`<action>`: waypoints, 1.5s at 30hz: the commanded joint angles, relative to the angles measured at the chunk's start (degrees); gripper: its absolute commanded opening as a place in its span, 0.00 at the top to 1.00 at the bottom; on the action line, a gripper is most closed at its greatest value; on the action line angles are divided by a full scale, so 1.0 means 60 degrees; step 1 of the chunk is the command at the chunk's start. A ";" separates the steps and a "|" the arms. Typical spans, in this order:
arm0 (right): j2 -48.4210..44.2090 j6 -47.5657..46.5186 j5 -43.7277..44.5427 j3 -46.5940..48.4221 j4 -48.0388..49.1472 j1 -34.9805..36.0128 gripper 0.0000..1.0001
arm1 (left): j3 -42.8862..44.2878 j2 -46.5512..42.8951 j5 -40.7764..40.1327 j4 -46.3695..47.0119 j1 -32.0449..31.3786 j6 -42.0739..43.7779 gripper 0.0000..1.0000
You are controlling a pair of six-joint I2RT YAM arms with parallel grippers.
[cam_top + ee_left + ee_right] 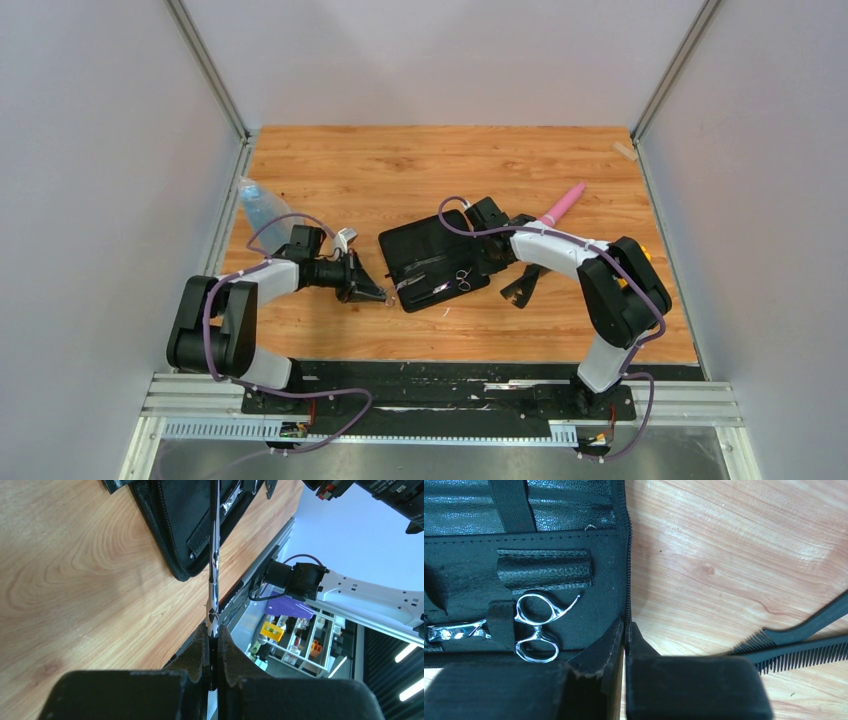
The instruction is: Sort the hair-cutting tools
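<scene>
A black zip case [425, 250] lies open mid-table. One silver pair of scissors [537, 627] sits strapped inside it, ring handles showing. My left gripper [214, 630] is shut on a second pair of scissors [214, 575], seen edge-on, with its far end over the case's near corner [182, 555]. In the top view that gripper [378, 290] is just left of the case. My right gripper [626, 629] is shut on the case's zipper edge [627, 580]. Two black combs [804, 642] lie on the wood to the right of it, also seen in the top view [522, 285].
A pink tapered tool [562, 203] lies behind my right forearm. A translucent blue bottle [260, 205] lies at the table's left edge. The wooden tabletop [420, 165] is walled in left, right and back.
</scene>
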 commanded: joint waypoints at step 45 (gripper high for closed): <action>-0.0120 -0.0072 -0.0100 -0.0049 0.0253 0.0376 0.99 | 0.0648 0.1281 -0.2608 -0.0424 -0.0672 -0.0221 0.66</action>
